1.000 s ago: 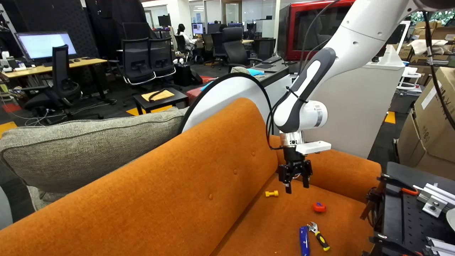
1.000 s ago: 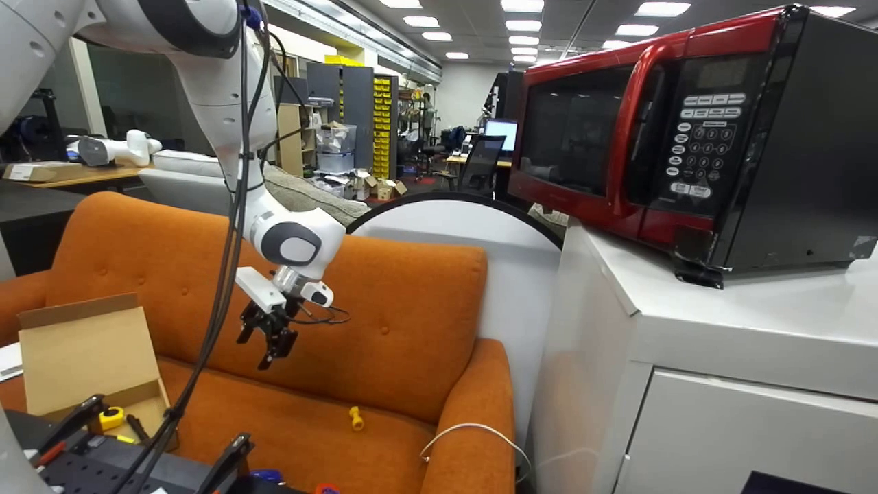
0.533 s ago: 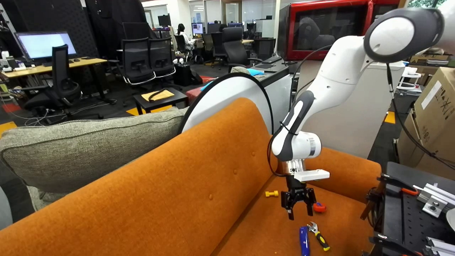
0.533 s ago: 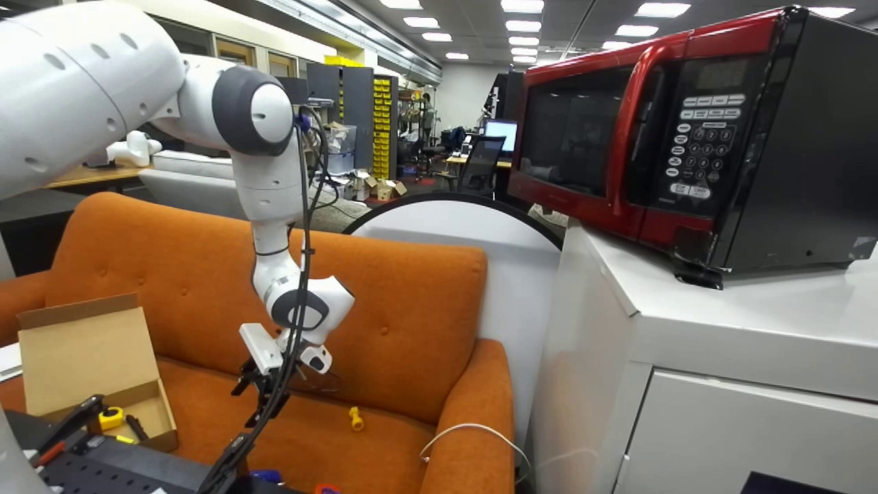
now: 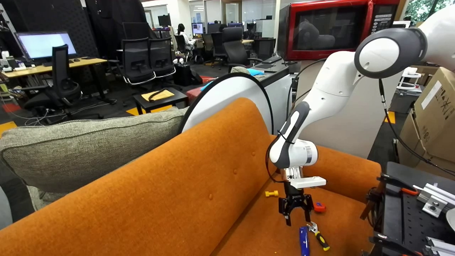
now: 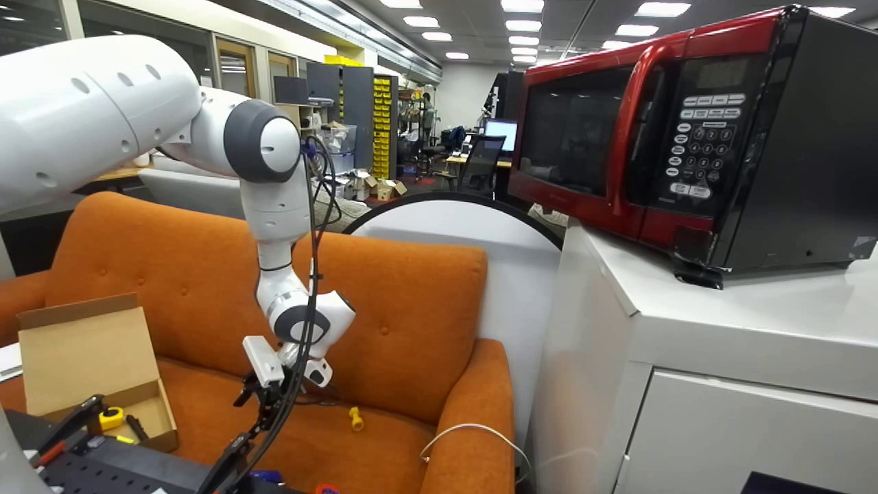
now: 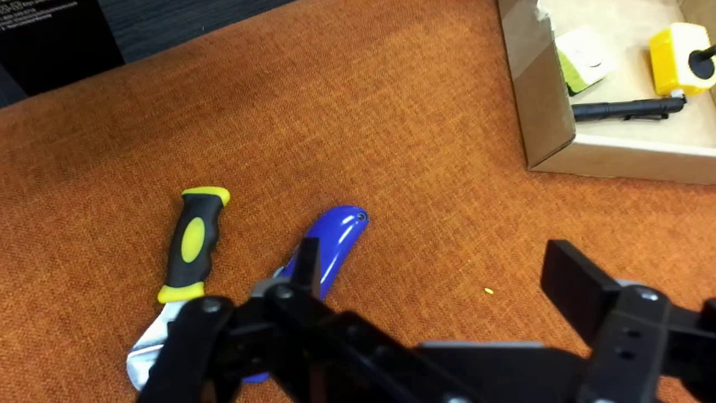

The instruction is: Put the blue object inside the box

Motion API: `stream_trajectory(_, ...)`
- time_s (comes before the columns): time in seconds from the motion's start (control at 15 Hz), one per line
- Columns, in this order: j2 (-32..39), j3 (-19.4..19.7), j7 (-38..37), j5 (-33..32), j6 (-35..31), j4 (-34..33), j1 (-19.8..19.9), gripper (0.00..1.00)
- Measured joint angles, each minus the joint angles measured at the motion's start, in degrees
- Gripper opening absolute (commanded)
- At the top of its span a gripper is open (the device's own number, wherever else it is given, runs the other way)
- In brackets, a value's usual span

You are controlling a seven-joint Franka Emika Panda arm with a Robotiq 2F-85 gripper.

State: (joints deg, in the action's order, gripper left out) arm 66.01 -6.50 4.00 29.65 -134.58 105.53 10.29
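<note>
well, the bent arm (image 5: 331, 83) hangs down, jaws spread apart near the blue object (image 5: 304, 241).

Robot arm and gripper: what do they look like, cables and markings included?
The arm is white and rounded, with dark grey joint bands and external black cables. Below a silver collar is a black two-fingered gripper with metallic screw heads and pale lettering, too small to read. A white bar-shaped block sits beside it.
</note>
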Motion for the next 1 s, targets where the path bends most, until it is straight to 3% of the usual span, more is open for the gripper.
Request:
stream_trajectory(0.33, 1.2, 0.0, -0.8, 0.1, -0.5, -0.6, 0.1, 1.00)
stream_trajectory(0.67, 8.3, 0.5, -7.0, 0.7, -6.8, -4.1, 0.5, 1.00)
stream_trajectory(1.0, 14.0, 0.4, -12.8, 0.7, -8.3, -8.2, 0.4, 1.00)
